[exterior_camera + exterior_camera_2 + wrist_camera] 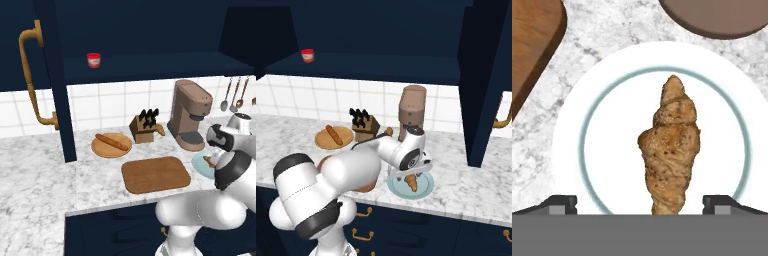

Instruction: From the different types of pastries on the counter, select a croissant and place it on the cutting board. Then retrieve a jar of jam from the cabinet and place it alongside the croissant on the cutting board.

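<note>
Currently the two-finger gripper (640, 202) stands spread wide at frame bottom, astride the golden-brown ridged croissant (671, 149) on the white blue-ringed plate (567, 150), fingertips (561, 202) apart from it.

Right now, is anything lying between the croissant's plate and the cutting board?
No. In the hand view only bare marble counter separates the plate holding the croissant from the cutting board.

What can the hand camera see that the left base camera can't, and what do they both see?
Hand view alone: the croissant's ridged, speckled crust, lying between the open gripper's fingertips. Left base view alone: the jar of jam on the open cabinet's shelf, the baguette on a round wooden plate, the knife block. Both: cutting board, white plate, marble counter.
</note>
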